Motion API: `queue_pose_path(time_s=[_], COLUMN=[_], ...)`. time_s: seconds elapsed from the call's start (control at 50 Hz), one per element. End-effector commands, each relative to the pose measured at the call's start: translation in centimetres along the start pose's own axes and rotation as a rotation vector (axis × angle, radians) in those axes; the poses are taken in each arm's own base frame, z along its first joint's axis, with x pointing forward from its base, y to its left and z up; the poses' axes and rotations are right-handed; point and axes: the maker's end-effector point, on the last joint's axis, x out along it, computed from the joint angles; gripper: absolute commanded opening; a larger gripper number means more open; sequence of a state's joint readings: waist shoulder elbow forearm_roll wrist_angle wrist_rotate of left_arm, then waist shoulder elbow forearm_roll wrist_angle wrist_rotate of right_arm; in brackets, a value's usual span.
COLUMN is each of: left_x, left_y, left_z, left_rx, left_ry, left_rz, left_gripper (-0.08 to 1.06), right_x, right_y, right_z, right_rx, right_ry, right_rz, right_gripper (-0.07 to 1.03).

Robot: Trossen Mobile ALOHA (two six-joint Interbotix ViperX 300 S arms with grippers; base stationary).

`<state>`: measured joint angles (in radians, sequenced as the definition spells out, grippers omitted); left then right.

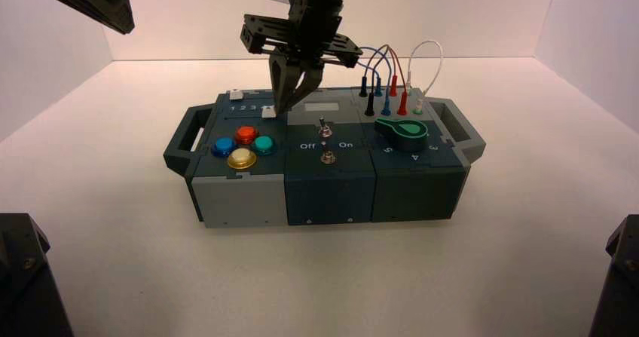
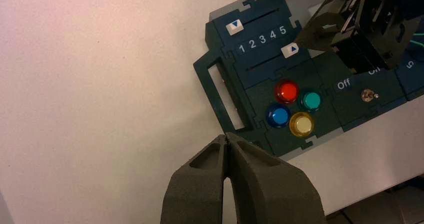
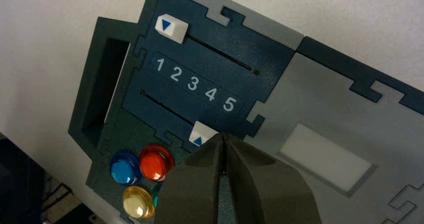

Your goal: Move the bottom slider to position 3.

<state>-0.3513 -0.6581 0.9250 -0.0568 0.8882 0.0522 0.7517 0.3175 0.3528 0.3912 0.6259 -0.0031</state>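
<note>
White tabletop (image 1: pixel 113 224) is carrying the box (image 1: pixel 324 179). Right hand (image 3: pixel 225 156), fingers pressed together, is touching the bottom slider (image 3: pixel 202 134) near 5, centre-left of frame. Should be nudging gently along slot toward position 3 (image 3: pixel 193 83), w/o overshooting. Left hand (image 2: pixel 227 144) is parked, closed.

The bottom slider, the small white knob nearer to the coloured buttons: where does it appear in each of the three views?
High view: the bottom slider sits behind the red button, just left of the right gripper.
Left wrist view: it lies below the digit 5, above the red button.
Right wrist view: it shows just beyond the closed jaws, under the digits 4 and 5.
Shared landmark: the red button.
</note>
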Motion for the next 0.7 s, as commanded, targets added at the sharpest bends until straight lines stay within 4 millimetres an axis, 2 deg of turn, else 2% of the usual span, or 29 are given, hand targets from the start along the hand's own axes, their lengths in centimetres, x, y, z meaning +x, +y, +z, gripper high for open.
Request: queue_pose_path(time_s=[0.02,0.7], left_x=[-0.72,-0.65], left_y=[-0.06,-0.06], left_z=[1.02,0.95], left_rx=[0.013,0.013], left_ry=[-0.034,-0.027], left_rz=[0.001,0.0], left_gripper=[-0.03,-0.03], right_x=[-1.2,-0.83], right_y=[0.91,1.19], right_z=[1.5,1.26], right_rx=[-0.007,0.002], right_ry=[-0.045,-0.024], right_rz=[0.018,0.026], right_gripper=[-0.02,-0.02])
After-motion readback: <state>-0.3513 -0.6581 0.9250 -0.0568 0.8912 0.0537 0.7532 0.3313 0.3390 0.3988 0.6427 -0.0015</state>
